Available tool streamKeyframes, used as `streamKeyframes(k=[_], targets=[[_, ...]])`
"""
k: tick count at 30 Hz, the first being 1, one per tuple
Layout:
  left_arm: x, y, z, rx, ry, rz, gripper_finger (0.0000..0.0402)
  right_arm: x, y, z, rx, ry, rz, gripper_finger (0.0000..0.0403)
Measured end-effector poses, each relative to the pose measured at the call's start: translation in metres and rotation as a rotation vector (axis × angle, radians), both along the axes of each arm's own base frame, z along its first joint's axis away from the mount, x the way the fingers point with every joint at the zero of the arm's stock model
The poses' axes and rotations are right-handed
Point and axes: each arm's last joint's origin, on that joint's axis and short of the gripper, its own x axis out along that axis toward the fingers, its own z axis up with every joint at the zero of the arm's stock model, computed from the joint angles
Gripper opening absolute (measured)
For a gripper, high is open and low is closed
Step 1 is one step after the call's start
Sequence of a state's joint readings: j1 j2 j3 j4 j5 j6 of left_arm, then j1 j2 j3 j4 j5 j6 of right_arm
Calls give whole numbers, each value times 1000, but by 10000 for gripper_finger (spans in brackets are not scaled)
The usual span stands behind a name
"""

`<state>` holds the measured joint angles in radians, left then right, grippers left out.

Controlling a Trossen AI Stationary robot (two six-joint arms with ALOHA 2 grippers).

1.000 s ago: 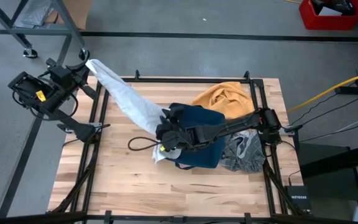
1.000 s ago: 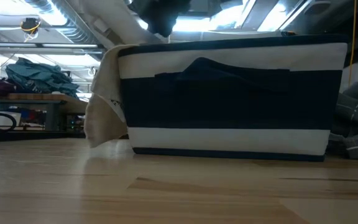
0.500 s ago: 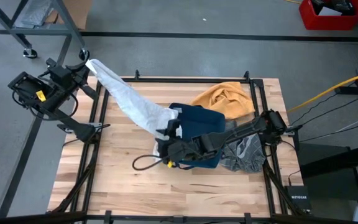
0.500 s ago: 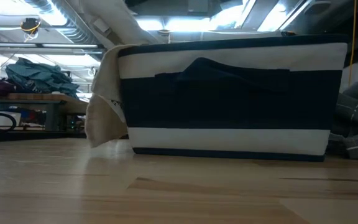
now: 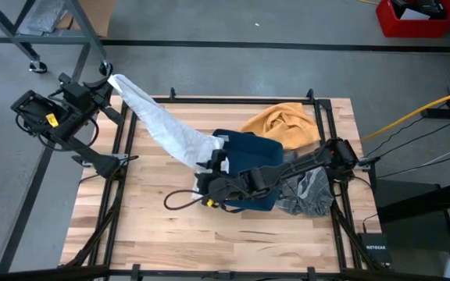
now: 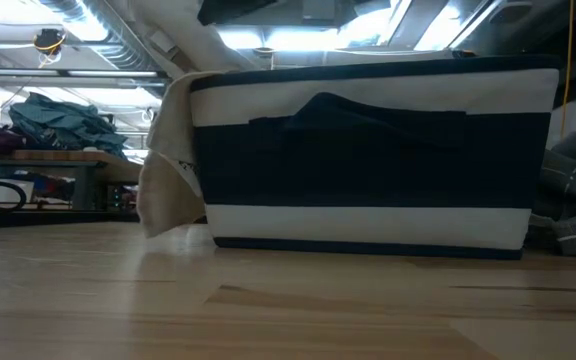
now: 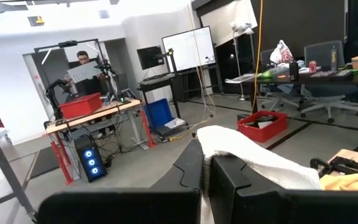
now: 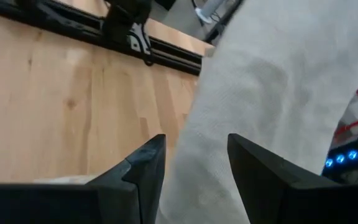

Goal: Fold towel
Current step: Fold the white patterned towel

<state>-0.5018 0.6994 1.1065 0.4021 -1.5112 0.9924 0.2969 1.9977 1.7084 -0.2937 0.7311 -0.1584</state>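
Two arms share one white towel [image 5: 166, 125].
The left pincer [image 5: 109, 82] is shut on one end of the towel, out past the far left corner of the counter [image 5: 131, 226]. It holds that end high, so the towel hangs in a long slope down to the striped bag [image 5: 248, 168] in the middle. I think this is to pull the towel out of the bag and spread it before folding. The right pincer [image 5: 209, 186] is open, above the bag's left side, with the towel just in front of its fingers [image 8: 145, 168], maybe ready to pinch the lower end. The view from above shows both arms, an orange cloth [image 5: 283, 121] and a grey cloth [image 5: 307, 191]. The low view shows the bag and a bit of towel drooping beside it.
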Motion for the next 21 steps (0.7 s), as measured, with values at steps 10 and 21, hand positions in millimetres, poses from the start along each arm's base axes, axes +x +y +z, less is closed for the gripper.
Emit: streamKeyframes(k=[10,21], targets=[[0,0,0,1,2,0,0,12,-5,-30,-38,24,-114,179],[0,0,0,1,2,0,0,11,-11,-28,-101,3,-213,67]])
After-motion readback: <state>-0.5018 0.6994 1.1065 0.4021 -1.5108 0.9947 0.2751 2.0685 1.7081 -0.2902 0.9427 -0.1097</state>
